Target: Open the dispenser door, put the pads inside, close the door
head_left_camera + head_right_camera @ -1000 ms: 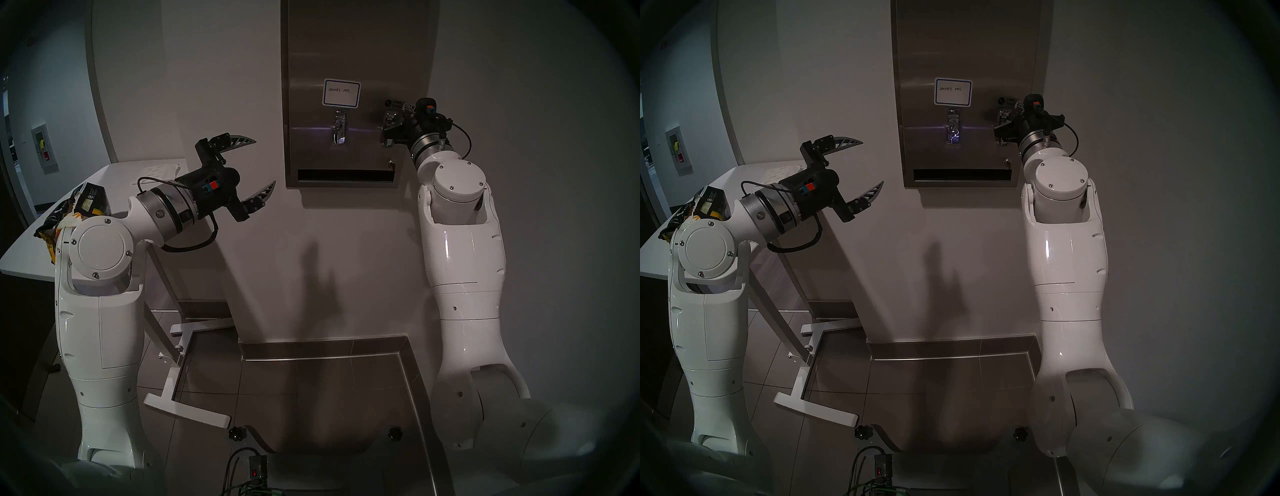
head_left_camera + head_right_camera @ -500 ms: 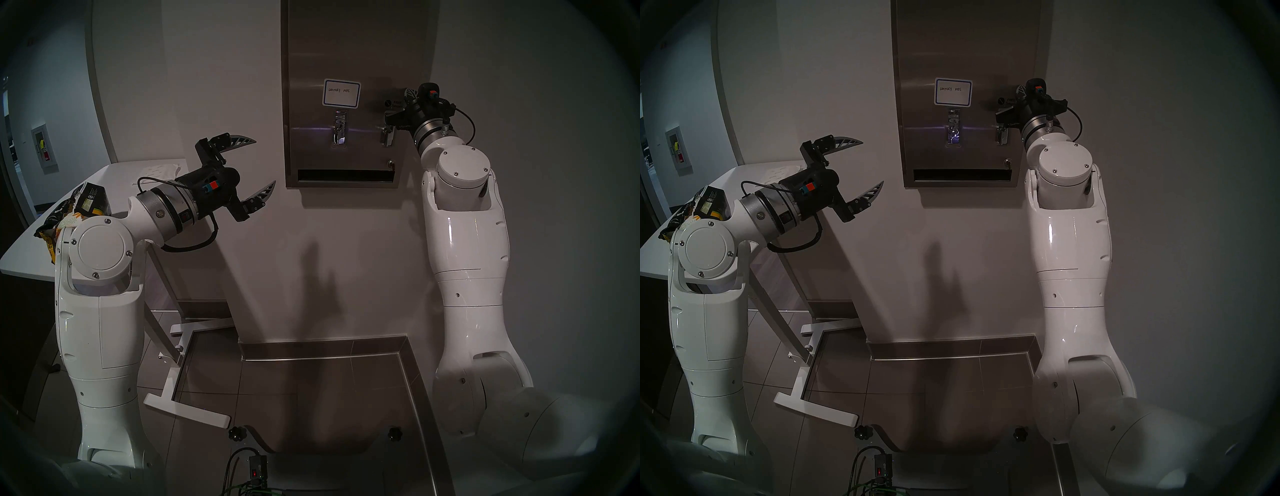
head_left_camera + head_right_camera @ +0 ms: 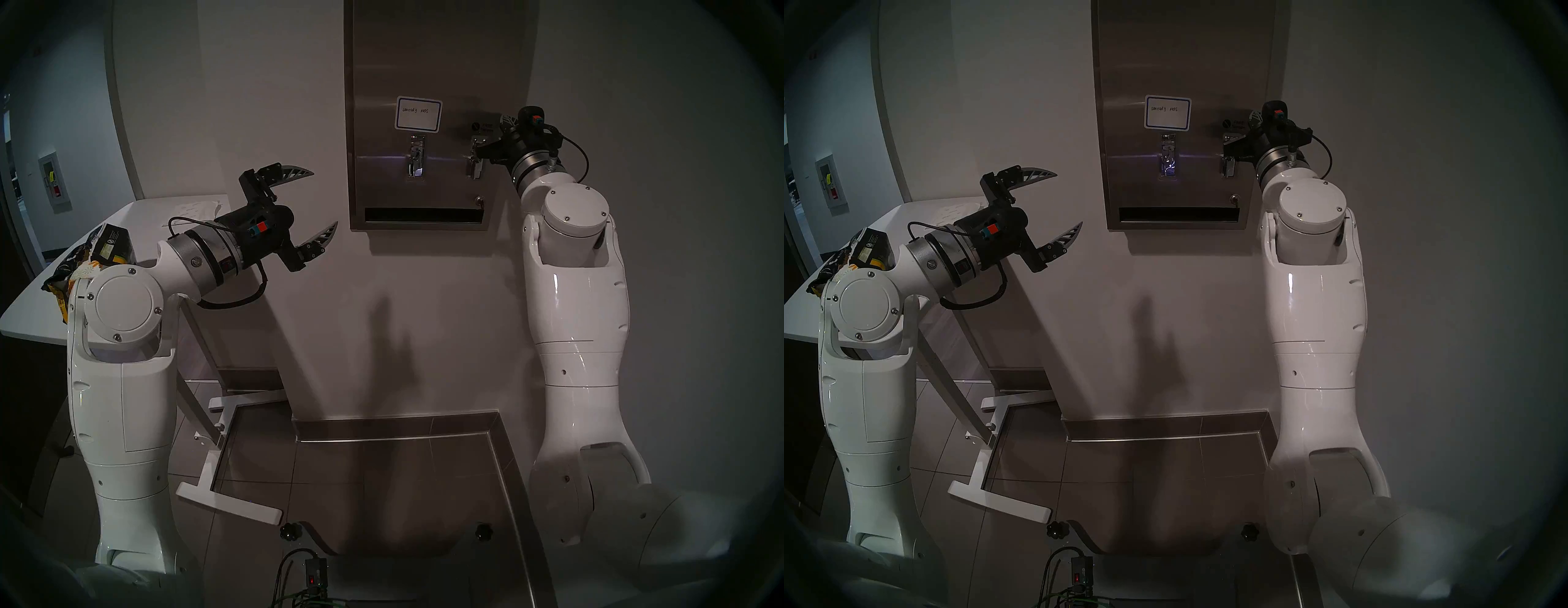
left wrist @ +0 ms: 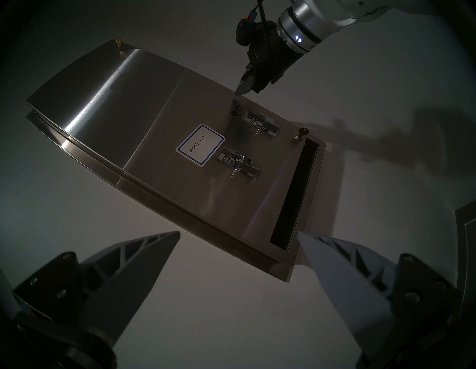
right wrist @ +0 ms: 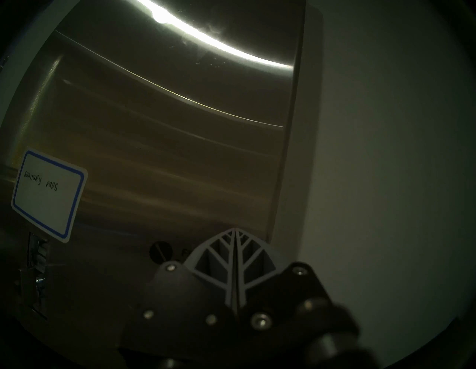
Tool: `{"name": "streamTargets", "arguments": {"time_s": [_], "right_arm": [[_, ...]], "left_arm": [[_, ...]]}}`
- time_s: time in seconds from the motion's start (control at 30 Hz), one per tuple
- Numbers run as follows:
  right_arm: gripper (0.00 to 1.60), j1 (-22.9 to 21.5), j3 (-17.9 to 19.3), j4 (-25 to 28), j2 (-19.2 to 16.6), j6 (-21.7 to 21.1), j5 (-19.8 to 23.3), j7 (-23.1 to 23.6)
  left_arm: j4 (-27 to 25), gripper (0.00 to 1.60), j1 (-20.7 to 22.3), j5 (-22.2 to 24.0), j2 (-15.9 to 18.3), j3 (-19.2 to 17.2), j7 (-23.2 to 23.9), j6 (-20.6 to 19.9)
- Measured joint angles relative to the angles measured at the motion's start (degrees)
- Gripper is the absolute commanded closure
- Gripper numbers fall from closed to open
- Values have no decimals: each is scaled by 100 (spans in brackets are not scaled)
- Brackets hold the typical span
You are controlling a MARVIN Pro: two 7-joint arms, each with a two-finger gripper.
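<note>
The steel dispenser (image 3: 424,63) hangs on the wall with its door (image 4: 144,108) closed. The door carries a blue-bordered label (image 3: 418,114), two chrome levers (image 3: 416,158) and a small lock (image 3: 479,200) above the dark slot (image 3: 423,214). My right gripper (image 3: 507,120) is shut and empty, its tips at the door's right edge beside the upper right lever (image 5: 235,230); I cannot tell if it touches. My left gripper (image 3: 324,199) is open and empty, left of the dispenser. A daisy-print pad (image 3: 87,269) peeks out behind my left elbow.
A white table (image 3: 140,220) stands at the left with a torn black-and-yellow bag (image 3: 112,246) and a flat white sheet (image 3: 195,208). Its white foot (image 3: 229,505) lies on the tiled floor. A key sits in the lock (image 4: 300,134).
My right gripper rose along the door's right edge, then shifted a little right and down. It stays shut. The left arm has not moved.
</note>
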State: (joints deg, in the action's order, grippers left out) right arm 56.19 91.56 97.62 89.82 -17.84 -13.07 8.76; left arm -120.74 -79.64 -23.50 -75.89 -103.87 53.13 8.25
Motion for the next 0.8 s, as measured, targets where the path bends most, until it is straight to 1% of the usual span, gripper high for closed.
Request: {"name": "streamTargets", "arguments": {"time_s": [0.23,0.37,0.5,0.6,0.8], "right_arm": [[160,323,252,425,-57,-93,33,0],[160,463,364,591,-62,-117,57,-36],[160,689,490,869,-54,-107,128,-71],[160,921,568,1130,-5,-51,188,-113],[160,1349,666,1486,121,1,257,-197]], "left_arm": [[0,0,0,0,0,0,0,0],[0,0,0,0,0,0,0,0],[0,0,0,0,0,0,0,0],[0,0,0,0,0,0,0,0],[0,0,0,1,0,0,0,0]]}}
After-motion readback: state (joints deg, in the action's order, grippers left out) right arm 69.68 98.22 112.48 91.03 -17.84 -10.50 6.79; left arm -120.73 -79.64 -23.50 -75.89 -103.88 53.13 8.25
